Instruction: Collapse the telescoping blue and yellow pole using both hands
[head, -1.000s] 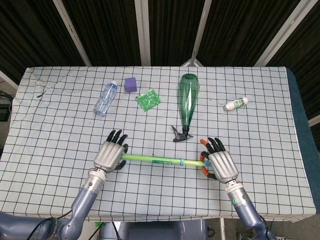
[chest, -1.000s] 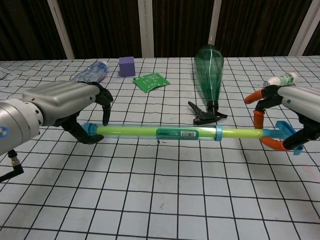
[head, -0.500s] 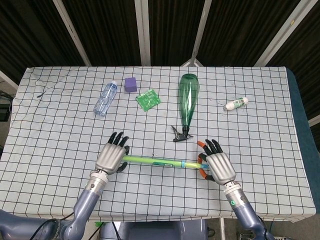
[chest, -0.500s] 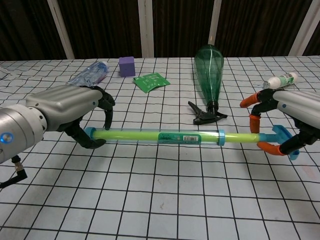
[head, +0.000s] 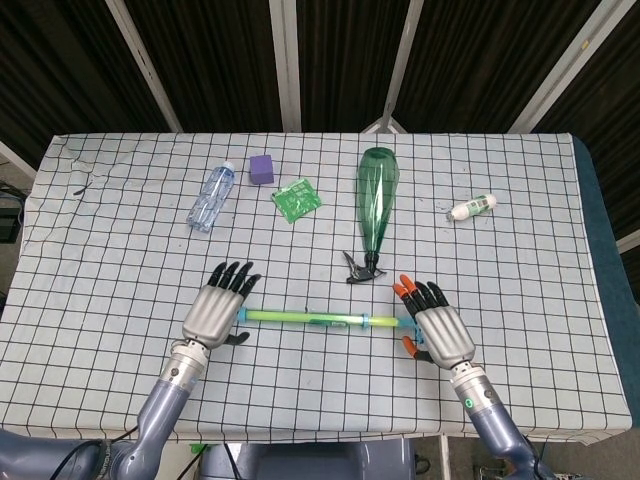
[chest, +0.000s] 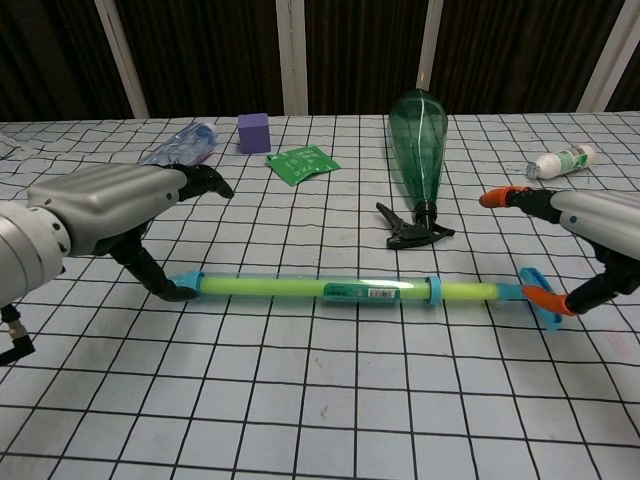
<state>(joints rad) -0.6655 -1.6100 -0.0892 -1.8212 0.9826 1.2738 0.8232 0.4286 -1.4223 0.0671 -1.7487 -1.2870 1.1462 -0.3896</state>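
The yellow-green pole (head: 305, 318) with blue end caps lies flat on the checked tablecloth, running left to right (chest: 320, 288). My left hand (head: 212, 312) sits at its left end with fingers spread and lifted off the tube; only the thumb tip touches the blue cap (chest: 186, 287). My right hand (head: 440, 332) is at the right end, also spread (chest: 600, 215), its orange-tipped thumb against the blue end piece (chest: 532, 293). Neither hand grips the pole.
A green spray bottle (head: 377, 205) lies just behind the pole's right half, its black trigger (chest: 410, 230) closest. Further back are a water bottle (head: 212, 196), a purple cube (head: 262, 167), a green packet (head: 297, 199) and a small white bottle (head: 471, 208).
Both hands have let go of the pole and spread their fingers. The pole has dropped from just above the cloth to lying on it.
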